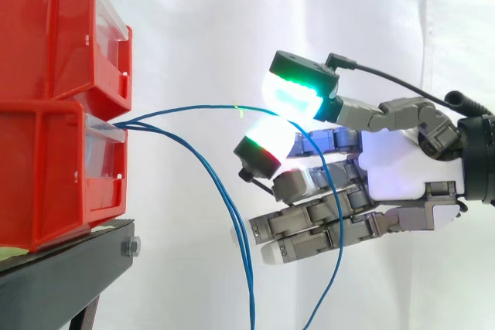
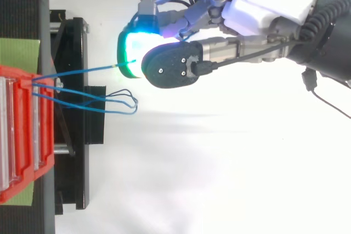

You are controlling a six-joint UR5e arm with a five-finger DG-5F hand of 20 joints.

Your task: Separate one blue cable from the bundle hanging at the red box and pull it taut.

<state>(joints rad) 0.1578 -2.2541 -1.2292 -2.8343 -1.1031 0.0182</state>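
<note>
Several thin blue cables come out of the front of the lower red box [image 1: 46, 175]. One blue cable [image 1: 186, 110] runs almost level to the right, slightly bowed, apart from the rest. My hand [image 1: 394, 164] reaches in from the right. It pinches this cable between the green-glowing pad [image 1: 294, 86] above and a white and red pad [image 1: 267, 144] below. Past the pinch, the cable drops across the other fingers, which are stretched out. The other cables [image 1: 232, 206] hang down in loops left of the hand. From above, the held cable [image 2: 82, 72] ends at the green pad [image 2: 131, 53].
A second red box [image 1: 54, 28] is stacked on the lower one. Both rest on a black stand [image 1: 62, 276] at the left, with a white curtain behind. The hanging loops [image 2: 118, 102] stick out just past the stand's edge.
</note>
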